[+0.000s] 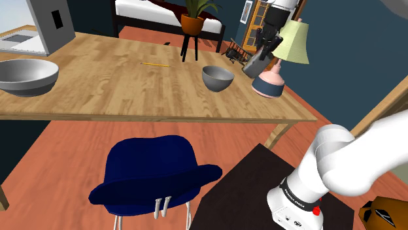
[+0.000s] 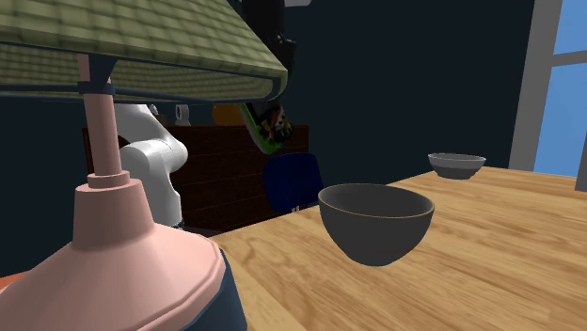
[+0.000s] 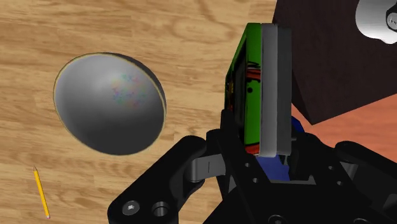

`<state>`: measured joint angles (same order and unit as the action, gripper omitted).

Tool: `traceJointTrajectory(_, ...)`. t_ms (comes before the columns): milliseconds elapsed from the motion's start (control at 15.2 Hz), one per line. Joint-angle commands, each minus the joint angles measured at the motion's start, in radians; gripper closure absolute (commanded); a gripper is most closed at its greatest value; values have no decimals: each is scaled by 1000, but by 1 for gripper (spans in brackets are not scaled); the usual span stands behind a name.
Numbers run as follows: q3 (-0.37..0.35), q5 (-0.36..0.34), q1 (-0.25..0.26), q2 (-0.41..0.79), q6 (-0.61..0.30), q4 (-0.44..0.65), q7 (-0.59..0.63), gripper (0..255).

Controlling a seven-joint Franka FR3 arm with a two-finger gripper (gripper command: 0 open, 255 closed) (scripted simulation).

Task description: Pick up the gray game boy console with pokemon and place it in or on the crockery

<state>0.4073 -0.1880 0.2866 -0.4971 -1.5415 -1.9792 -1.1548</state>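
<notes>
My black gripper (image 1: 263, 53) is shut on the grey game boy console (image 1: 252, 66) and holds it in the air above the wooden table (image 1: 118, 91), beside the pink lamp base. In the wrist view the console (image 3: 267, 89) stands edge-on between the fingers (image 3: 210, 165), with a green pictured face and a grey back. A small grey bowl (image 1: 218, 78) sits on the table toward the shoulder view's left of the console. Seen from the wrist, the bowl (image 3: 108, 102) lies off to one side of the held console. The second exterior view shows the console (image 2: 264, 127) hanging behind the bowl (image 2: 376, 222).
A lamp (image 1: 282, 55) with a pink base and green shade stands close beside the gripper. A larger grey bowl (image 1: 26, 75) sits at the table's far end. A yellow pencil (image 1: 155, 65) lies on the table. A blue chair (image 1: 153, 173) stands at the near edge.
</notes>
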Motion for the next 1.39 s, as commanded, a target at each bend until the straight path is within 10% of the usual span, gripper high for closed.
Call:
traceJointTrajectory(0,14,12,8,48,5,52,-13,255)
traceJointTrajectory(594,140,184,24,479,61,506,-151,255)
traceJointTrajectory(924,185,383,-97,825,213,952,-240,255)
traceJointTrajectory(1320,177,339,-53,756,93,772,-228,255)
